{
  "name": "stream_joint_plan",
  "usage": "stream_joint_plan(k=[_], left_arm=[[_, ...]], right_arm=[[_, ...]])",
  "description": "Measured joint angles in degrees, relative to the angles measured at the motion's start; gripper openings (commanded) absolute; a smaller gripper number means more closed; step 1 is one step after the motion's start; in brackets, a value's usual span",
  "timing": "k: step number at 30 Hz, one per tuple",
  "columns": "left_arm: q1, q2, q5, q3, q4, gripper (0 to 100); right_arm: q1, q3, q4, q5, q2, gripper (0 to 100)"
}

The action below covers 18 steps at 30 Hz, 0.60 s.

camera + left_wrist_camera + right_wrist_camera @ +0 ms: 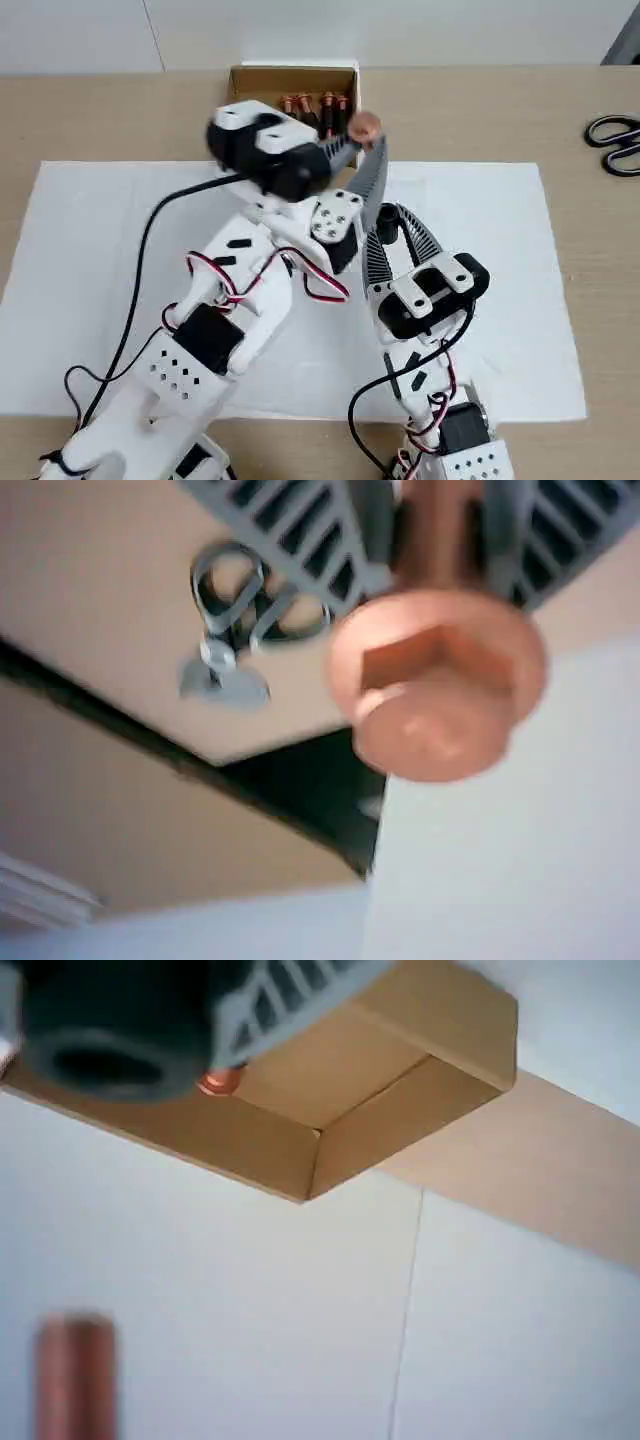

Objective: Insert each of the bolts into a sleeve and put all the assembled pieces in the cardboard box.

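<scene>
my left gripper point(362, 140) is clamped on a copper flanged bolt point(364, 127), gripping the shank with the head sticking out past the fingertips, above the right wall of the cardboard box point(290, 73). copper pieces point(315, 105) lie side by side in the box. my right gripper point(386, 212) hangs just beside the left one, over the white paper point(100, 250); i cannot tell whether it holds anything.

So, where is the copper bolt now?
High view: the bolt sits in the left pincer, at the cardboard box's right front corner.
</scene>
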Motion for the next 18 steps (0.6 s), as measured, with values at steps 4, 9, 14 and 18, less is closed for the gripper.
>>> stream_joint_plan(k=[4,9,14,18], left_arm=[[0.4,0.0,0.0,0.0,0.4,1],[0.4,0.0,0.0,0.0,3.2,1],[0.9,-0.1,-0.1,-0.1,7.4,1],[1.9,-0.8,-0.3,-0.1,7.8,1]], right_arm=[[0.1,0.0,-1.5,0.0,0.0,0.5],[0.0,0.0,-2.5,0.0,0.0,0.5],[0.1,0.0,-2.5,0.0,0.1,0.5],[0.1,0.0,-2.5,0.0,0.1,0.5]])
